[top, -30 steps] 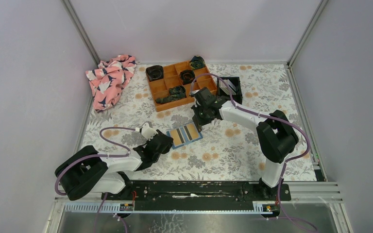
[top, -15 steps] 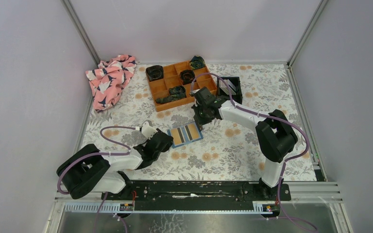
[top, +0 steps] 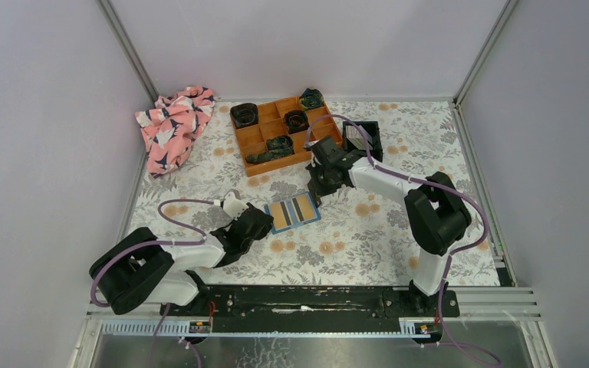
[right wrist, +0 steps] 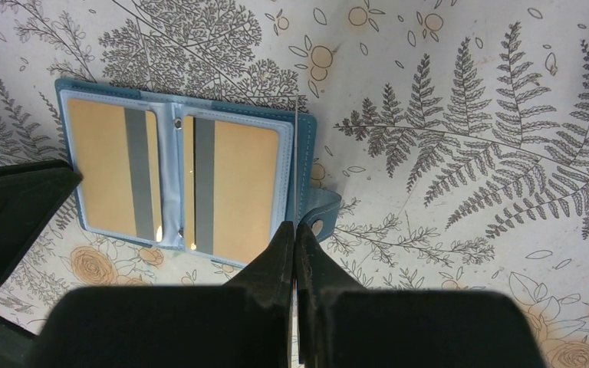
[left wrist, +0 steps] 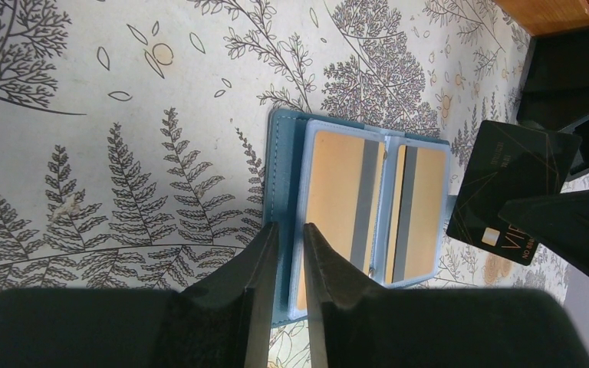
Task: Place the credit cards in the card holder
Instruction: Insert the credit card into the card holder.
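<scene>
**Inspector:** Fingers?

**Assistant:** Right fingers (right wrist: 280, 257) clenched on a thin, rigid black card (left wrist: 506, 180); left fingers (left wrist: 264, 261) narrowly parted over the card holder (right wrist: 180, 180) rim; grip cannot be told.

**Inspector:** Holder?

**Assistant:** Open flat on the surface (right wrist: 468, 115); teal cover, glossy sleeves over tan panels; advise levelling the card, entering a sleeve mouth squarely.

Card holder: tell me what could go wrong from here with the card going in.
1. The black card, pinched at one end by the shut right pincer, hangs beside the card holder's clasp side. If it meets a sleeve rim askew, it could twist or slip out.
2. The left pincer straddles the holder's opposite edge, jaws barely apart. Whether it grips is unclear, so the holder may slide when pushed.
</scene>
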